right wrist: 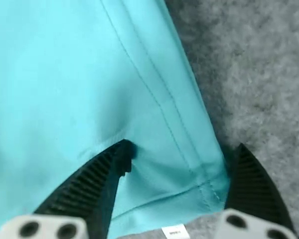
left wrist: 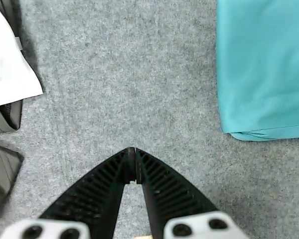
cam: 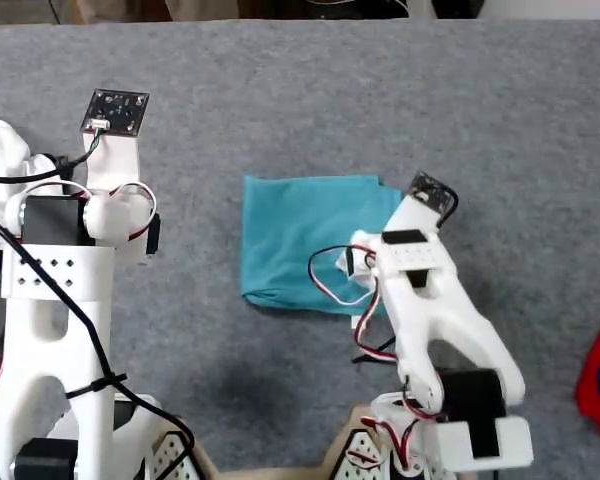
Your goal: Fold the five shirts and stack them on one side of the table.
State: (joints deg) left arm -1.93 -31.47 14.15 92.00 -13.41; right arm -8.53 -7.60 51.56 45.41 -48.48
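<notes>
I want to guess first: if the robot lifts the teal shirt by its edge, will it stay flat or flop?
Probably flop: the shirt is thin, folded cloth, so a lifted edge would likely droop and unfold. The right gripper, open astride its hem, might catch only some layers.

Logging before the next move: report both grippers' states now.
Left gripper: shut, holding nothing.
Right gripper: open, straddling the teal shirt edge.

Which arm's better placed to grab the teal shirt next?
Probably right. The right gripper is open, straddling the hemmed edge of the teal shirt. The left gripper is shut over bare table, apart from the shirt.
</notes>
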